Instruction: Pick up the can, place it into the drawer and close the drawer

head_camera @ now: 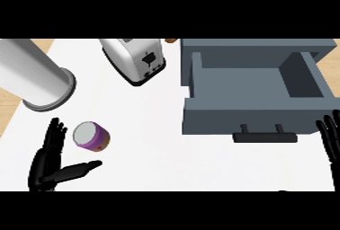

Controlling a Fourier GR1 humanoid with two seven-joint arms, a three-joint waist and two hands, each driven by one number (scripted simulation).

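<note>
Black left hand (51,158) spread open near the table's (166,157) front-left corner, holding nothing; the purple can (91,136) stands just beside its fingers. Bare white table stretches rightward to the open grey drawer (256,90). Right hand (330,137) rests open at the right edge.

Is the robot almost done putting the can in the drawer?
Not yet. The drawer is already pulled open and looks empty. The purple can stands on the white counter, with the open left robot hand beside it, not holding it. Left: grab it, put it in, push the drawer shut.
</note>
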